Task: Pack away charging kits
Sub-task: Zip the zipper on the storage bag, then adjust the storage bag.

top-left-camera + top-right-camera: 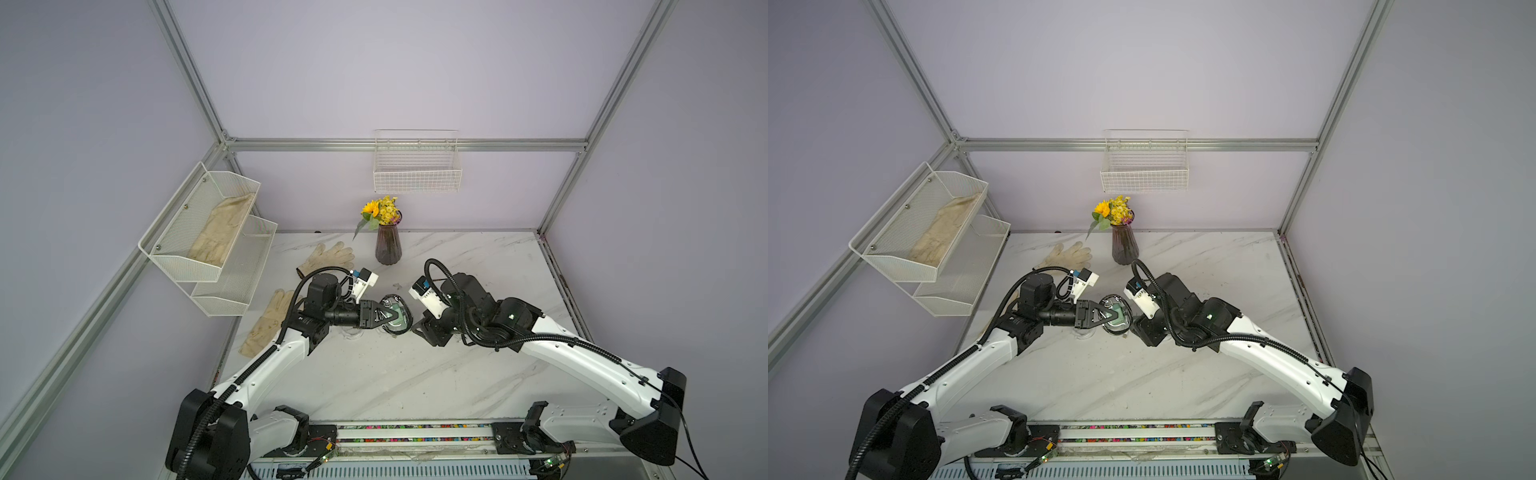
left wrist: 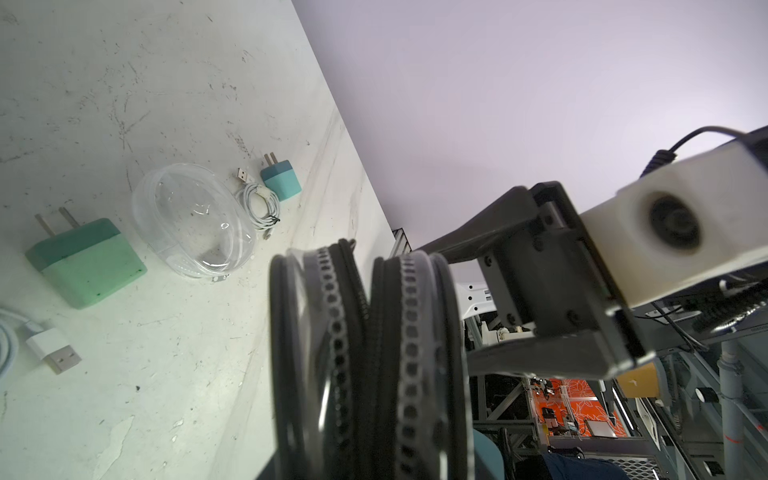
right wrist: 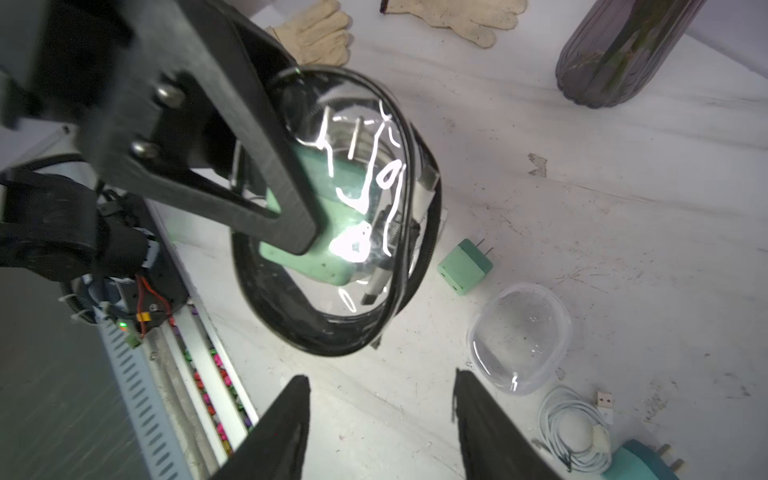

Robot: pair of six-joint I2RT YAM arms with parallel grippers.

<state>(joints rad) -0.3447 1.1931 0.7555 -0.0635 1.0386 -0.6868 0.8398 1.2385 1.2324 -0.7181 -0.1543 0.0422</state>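
Charging kits are partly packed: the black-rimmed case (image 1: pixel 398 312) hangs above the middle of the worktop (image 1: pixel 395 382), stood on edge, with the left hand (image 1: pixel 390 318) pinching it across its two clear faces. Through the clear wall the right wrist view shows a packed charger (image 3: pixel 332 253), mint-green, and a cable plug (image 3: pixel 374 286) inside the case. The right hand (image 3: pixel 382 415) is just right of the case, close to it but apart, and its fingers (image 3: pixel 291 424) are spread wide with nothing between them. On the worktop under the arms, a loose mint-green charger (image 3: pixel 464 268), a clear case (image 3: pixel 519 336), a coiled white cable (image 3: pixel 575 432) and a light blue charger (image 3: pixel 640 461) lie in a row, each just beside the next. The left wrist view also shows a USB plug (image 2: pixel 54 353) of another white cable near the loose mint-green charger. A cream glove (image 1: pixel 328 257) lies at the far side of the worktop, left of the dark vase (image 1: pixel 387 247)
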